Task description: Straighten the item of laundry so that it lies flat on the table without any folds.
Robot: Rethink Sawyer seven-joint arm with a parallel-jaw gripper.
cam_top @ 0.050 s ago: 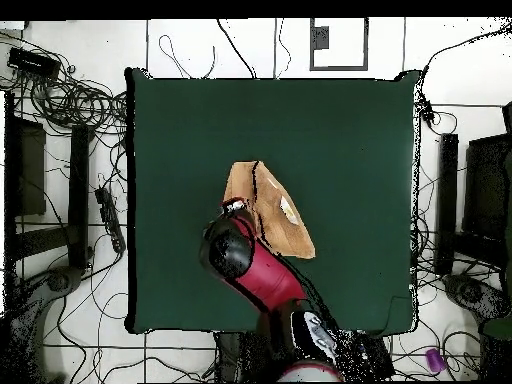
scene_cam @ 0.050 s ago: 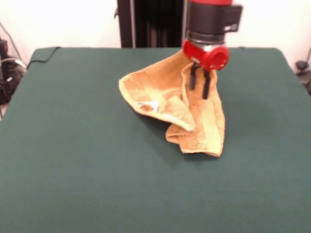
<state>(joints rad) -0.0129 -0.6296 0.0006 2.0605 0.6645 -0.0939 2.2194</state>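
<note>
— Where's the towel [scene_cam @ 0.050 s ago: 177, 109] sitting now?

— Around the middle of the table [scene_cam @ 0.050 s ago: 73, 170], a bit toward the robot's side. It's bunched: one flap is folded over the front with the little white label [scene_cam @ 0.050 s ago: 149, 105] showing, and a doubled strip hangs down toward us on the right.

— And the gripper [scene_cam @ 0.050 s ago: 199, 86]?

— Right over the towel's upper right part. The two dark fingers [scene_cam @ 0.050 s ago: 206, 85] stand a little apart, tips down against the cloth. From here they look parted, not pinching anything, though I can't swear a bit of terry isn't caught between them; the overhead view hides them under the arm.

— So what would make this step go well?

— I'd say it should take only the top layer, near an edge or corner of that folded strip, not the whole stack. Then lift low and drag outward, away from the heap, so the fold peels open instead of sliding along. Grabbing deep in the middle would likely just shift the bundle.
</note>
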